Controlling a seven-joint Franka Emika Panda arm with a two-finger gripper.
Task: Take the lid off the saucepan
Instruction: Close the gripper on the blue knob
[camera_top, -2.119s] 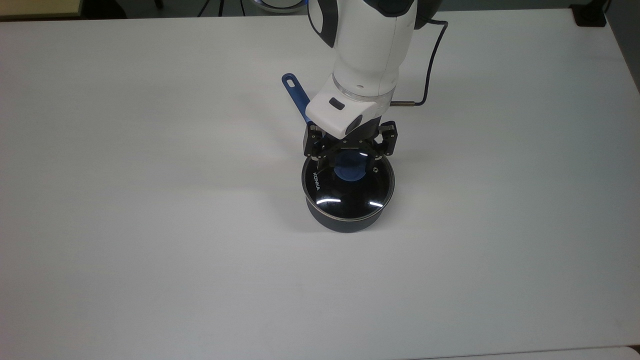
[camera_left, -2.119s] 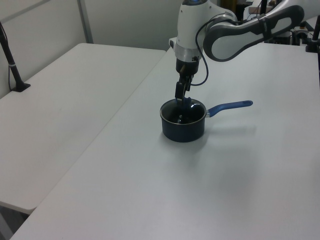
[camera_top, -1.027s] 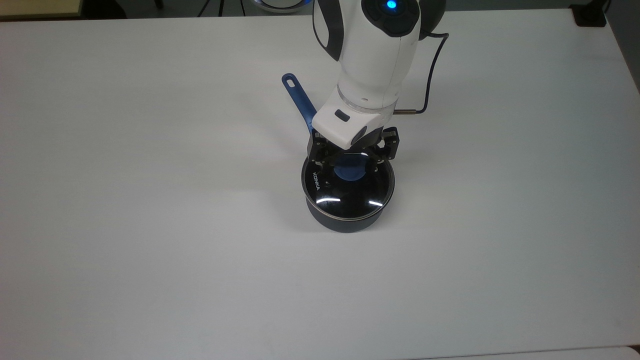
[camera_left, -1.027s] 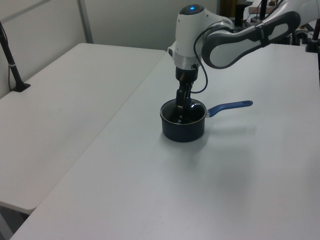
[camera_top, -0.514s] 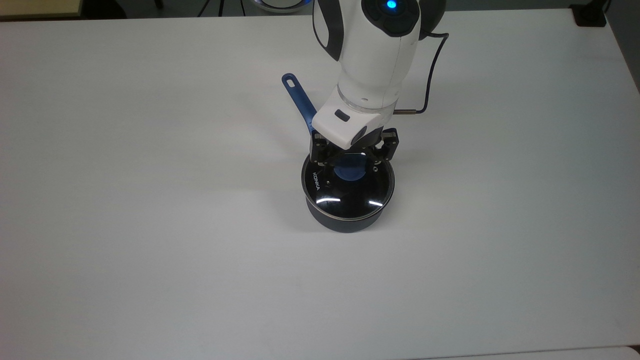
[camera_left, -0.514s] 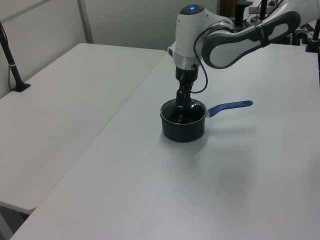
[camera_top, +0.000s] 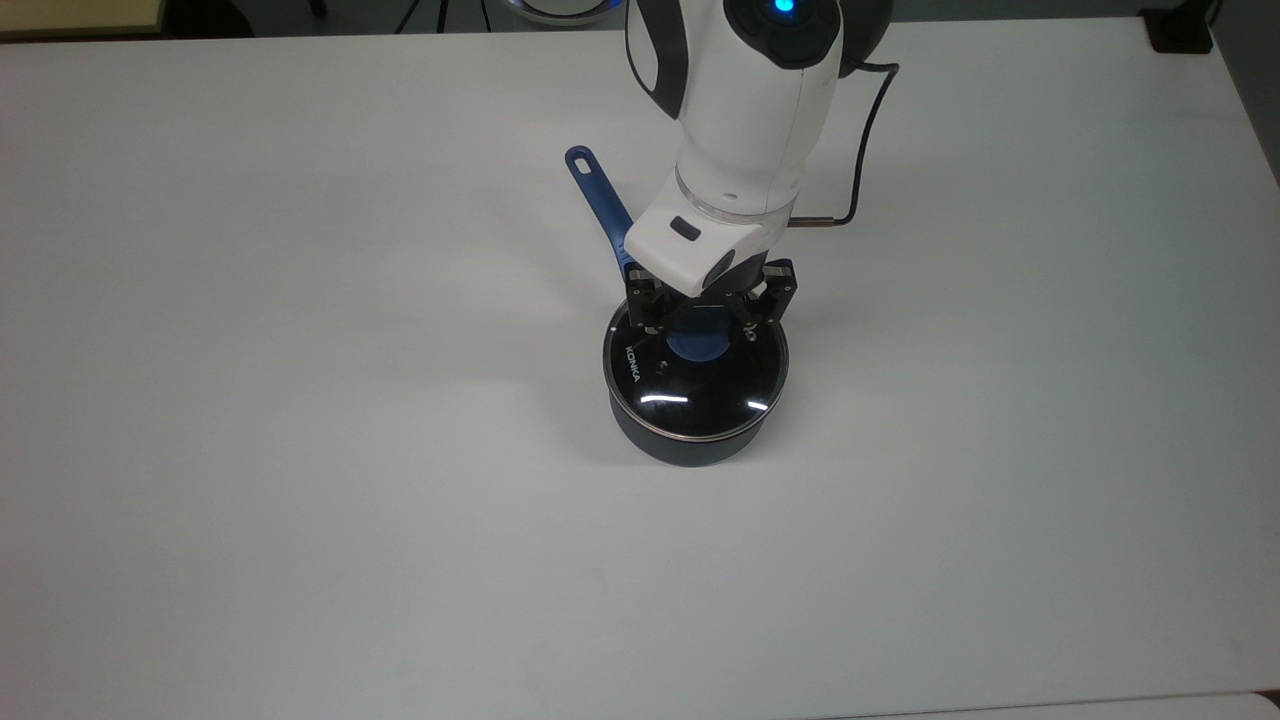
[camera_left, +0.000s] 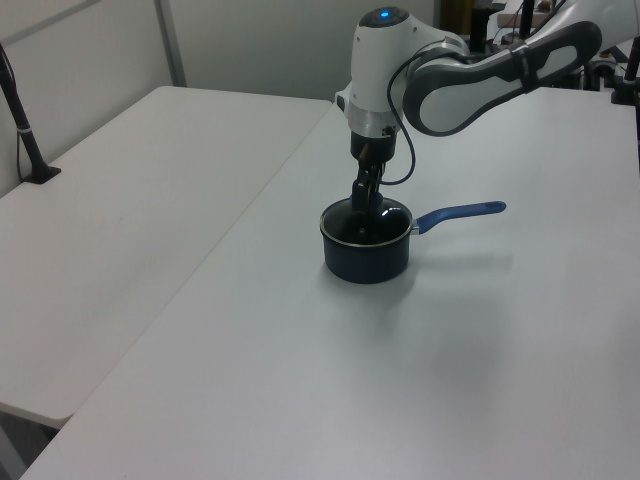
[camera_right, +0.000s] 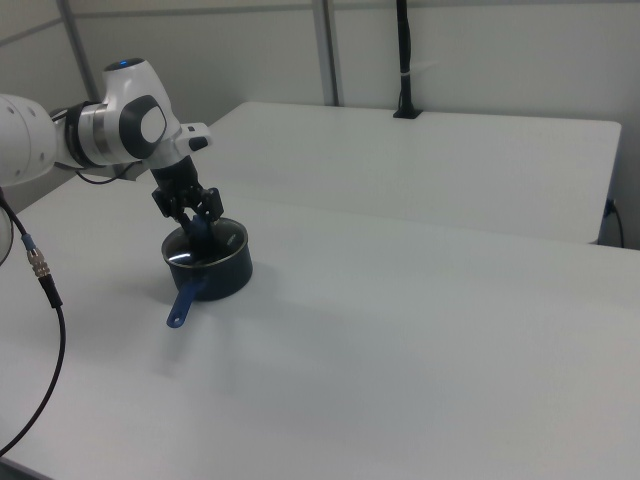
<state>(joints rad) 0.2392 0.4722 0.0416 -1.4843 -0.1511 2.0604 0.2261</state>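
**Pincer closed in on the lid's blue knob, lid seated on the saucepan**

The gripper (camera_top: 707, 322) points straight down over the saucepan (camera_top: 690, 440), which stands on the white table (camera_top: 300, 400) near its middle. In the top view the two black fingers (camera_top: 650, 318) stand either side of the blue knob (camera_top: 697, 343) at the centre of the lid (camera_top: 695, 385), drawn in close against it; they appear to be clenched on the knob, though the white wrist housing hides the actual contact. The left view shows the fingertips down at lid level (camera_left: 365, 210).

The lid lies flat inside the pan's rim, its metal edge flush all round, with the white "KONKA" lettering toward the top view's left. The pan's blue handle (camera_top: 598, 200) runs away toward the top view's upper left, passing behind the wrist. In the right view the handle (camera_right: 186, 300) points toward the camera and the gripper (camera_right: 196, 225) stands upright above the pan (camera_right: 215, 265).
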